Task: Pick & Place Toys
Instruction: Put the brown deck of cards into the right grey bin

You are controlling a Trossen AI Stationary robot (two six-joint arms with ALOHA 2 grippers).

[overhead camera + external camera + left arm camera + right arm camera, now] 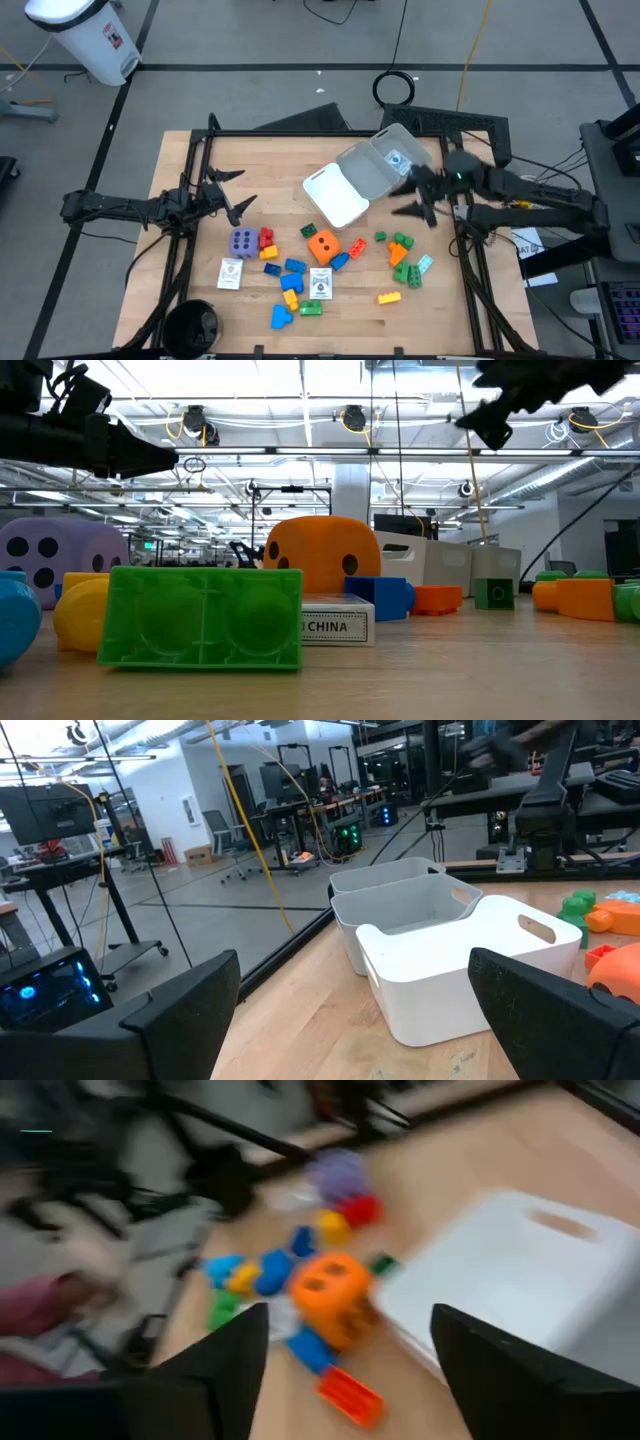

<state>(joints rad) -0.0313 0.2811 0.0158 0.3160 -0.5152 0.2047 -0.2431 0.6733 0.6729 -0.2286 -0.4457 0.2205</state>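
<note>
The toys lie on the wooden table: an orange die (pixel 322 243), a purple die (pixel 242 241), two white cards (pixel 231 272) (pixel 320 283), and several coloured bricks around them, such as a green brick (pixel 200 617) and a yellow brick (pixel 389 297). My left gripper (pixel 237 190) is open and empty above the table's left part, left of the trays; its wrist view (pixel 365 1030) looks at the trays. My right gripper (pixel 408 198) is open and empty above the table, right of the white tray; its wrist view (pixel 350 1370) looks toward the orange die (pixel 330 1295).
A white tray (pixel 337 195) and two grey trays (pixel 385 160) stand side by side at the table's far middle. A black round thing (pixel 190 325) sits at the near left corner. Bare wood lies between the left gripper and the white tray.
</note>
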